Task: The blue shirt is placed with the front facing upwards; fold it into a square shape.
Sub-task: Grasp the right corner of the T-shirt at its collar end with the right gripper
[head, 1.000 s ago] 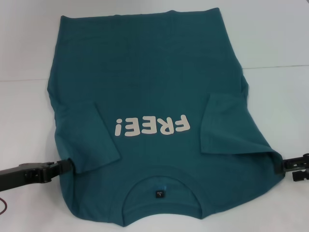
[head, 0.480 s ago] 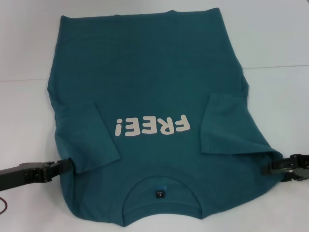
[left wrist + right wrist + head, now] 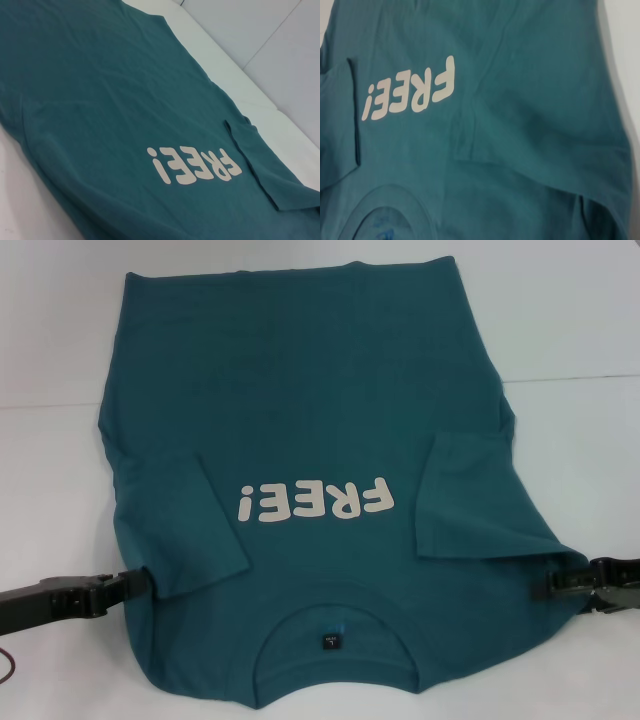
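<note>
I have the blue shirt [image 3: 310, 440] lying face up on the white desk [image 3: 580, 330], collar [image 3: 335, 640] nearest me, hem at the far edge, and both short sleeves already turned in over the chest so the sides run roughly straight. That leaves a long panel, so I judge the next fold has to bring one end over the other. My left claw [image 3: 135, 586] sits low at the shirt's left shoulder edge, touching the cloth beside the folded sleeve [image 3: 185, 525]; it grips the edge there. My right claw [image 3: 560, 585] is at the matching right shoulder corner, its tips wide open at the fabric edge, so no cloth is pinched between them. The white "FREE!" lettering [image 3: 312, 502] reads upside down to me, and the small black tag [image 3: 331, 641] shows inside the neck. The fabric lies mostly flat, with soft wrinkles.
</note>
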You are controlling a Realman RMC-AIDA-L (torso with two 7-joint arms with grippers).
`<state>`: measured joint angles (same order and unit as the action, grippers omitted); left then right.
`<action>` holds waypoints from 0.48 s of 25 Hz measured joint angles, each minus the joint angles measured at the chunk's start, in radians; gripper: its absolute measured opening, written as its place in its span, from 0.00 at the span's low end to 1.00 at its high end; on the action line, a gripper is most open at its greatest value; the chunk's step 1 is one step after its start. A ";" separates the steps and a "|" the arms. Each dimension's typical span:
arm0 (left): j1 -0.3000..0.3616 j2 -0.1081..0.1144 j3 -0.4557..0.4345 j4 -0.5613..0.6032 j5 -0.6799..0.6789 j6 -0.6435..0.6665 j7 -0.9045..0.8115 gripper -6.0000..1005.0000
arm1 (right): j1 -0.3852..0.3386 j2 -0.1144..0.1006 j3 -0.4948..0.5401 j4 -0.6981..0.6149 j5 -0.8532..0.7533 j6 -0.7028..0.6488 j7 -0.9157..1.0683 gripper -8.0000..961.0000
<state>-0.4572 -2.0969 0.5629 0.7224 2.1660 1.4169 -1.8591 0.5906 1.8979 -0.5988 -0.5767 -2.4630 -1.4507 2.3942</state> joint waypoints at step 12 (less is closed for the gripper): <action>0.000 0.000 0.000 0.000 0.000 0.002 0.000 0.05 | -0.003 0.000 0.031 -0.001 0.003 0.050 0.002 0.68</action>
<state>-0.4571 -2.0969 0.5629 0.7225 2.1656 1.4193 -1.8591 0.5873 1.8975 -0.5678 -0.5773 -2.4605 -1.4004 2.3964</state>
